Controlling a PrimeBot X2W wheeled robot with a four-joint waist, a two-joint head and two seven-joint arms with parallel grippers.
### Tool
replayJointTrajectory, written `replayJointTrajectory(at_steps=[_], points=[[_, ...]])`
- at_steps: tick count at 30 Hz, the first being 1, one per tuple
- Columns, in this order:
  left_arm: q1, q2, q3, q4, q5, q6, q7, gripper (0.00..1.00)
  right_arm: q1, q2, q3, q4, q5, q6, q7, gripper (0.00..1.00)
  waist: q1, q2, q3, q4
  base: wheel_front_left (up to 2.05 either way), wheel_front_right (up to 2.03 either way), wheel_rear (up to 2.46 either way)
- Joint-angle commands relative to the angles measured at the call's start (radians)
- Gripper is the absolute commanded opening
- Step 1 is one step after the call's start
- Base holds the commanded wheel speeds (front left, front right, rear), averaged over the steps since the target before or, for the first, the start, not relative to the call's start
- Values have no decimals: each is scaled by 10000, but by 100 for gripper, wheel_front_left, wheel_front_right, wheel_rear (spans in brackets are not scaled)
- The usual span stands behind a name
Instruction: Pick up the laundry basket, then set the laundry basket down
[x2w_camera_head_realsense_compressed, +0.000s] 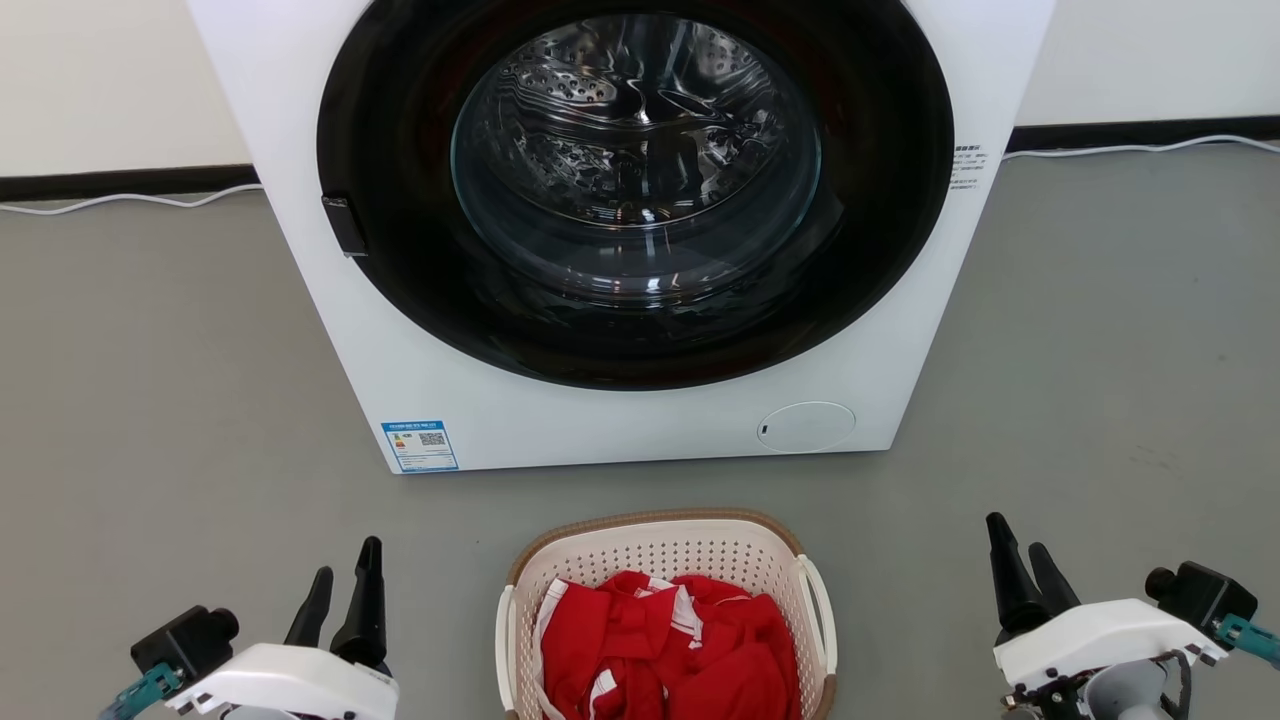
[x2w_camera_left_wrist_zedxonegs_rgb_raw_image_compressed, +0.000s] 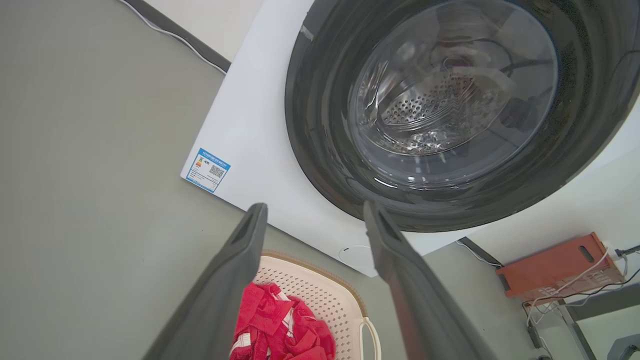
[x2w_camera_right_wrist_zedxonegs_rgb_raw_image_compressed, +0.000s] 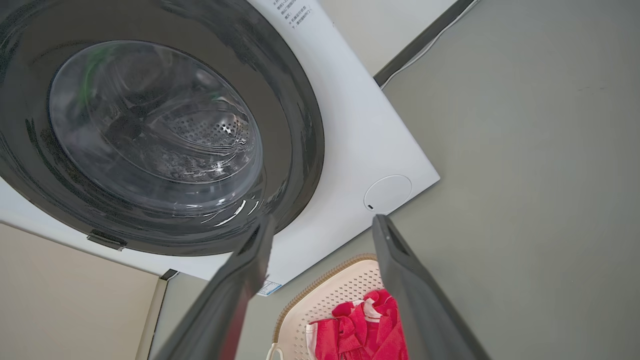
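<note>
Near: our left end effector (x2w_camera_head_realsense_compressed: 346, 560) and right end effector (x2w_camera_head_realsense_compressed: 1018, 535) both released, empty | laundry basket (x2w_camera_head_realsense_compressed: 660, 552) with red clothes (x2w_camera_head_realsense_compressed: 680, 640) on the floor (x2w_camera_head_realsense_compressed: 150, 400) between them, untouched, just before the washing machine (x2w_camera_head_realsense_compressed: 600, 420) | we judge pick-up and set-down both pending.

Right gripper (x2w_camera_right_wrist_zedxonegs_rgb_raw_image_compressed: 323, 219) spread, empty; laundry basket (x2w_camera_right_wrist_zedxonegs_rgb_raw_image_compressed: 330, 292) holds red cloth (x2w_camera_right_wrist_zedxonegs_rgb_raw_image_compressed: 372, 327); washing machine (x2w_camera_right_wrist_zedxonegs_rgb_raw_image_compressed: 350, 125) just behind it.

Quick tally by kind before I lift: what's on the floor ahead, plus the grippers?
Washer: 1
Basket: 1
Red laundry pile: 1
Grippers: 2 (left gripper, right gripper)
Total: 5
</note>
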Motion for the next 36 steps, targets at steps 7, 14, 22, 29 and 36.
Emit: replayJointTrajectory(at_steps=[7, 14, 22, 29, 36], points=[[-612, 250, 15, -122, 1244, -51, -310, 100, -655, -178, 273, 26, -1098, 21, -334, 100, -1, 0, -4, -20, 0, 0, 0], [-729, 294, -139, -58, 2133, -56, -517, 100, -857, -177, 427, 178, -1891, 23, -539, 100, -1, 0, 14, -25, 0, 0, 0], [-821, 342, -318, 63, 2936, -60, -725, 100, -1080, -214, 638, 345, -2688, 24, -743, 100, -1, 0, 26, -34, 0, 0, 0], [-956, 400, -454, 187, 3709, -64, -933, 100, -1291, -285, 805, 538, -3545, 26, -949, 100, -1, 0, 47, -54, 0, 0, 0], [-1039, 414, -527, 352, 4642, -69, -1141, 100, -1503, -311, 921, 751, -4378, 28, -1155, 100, -1, 0, 52, -76, 0, 0, 0]])
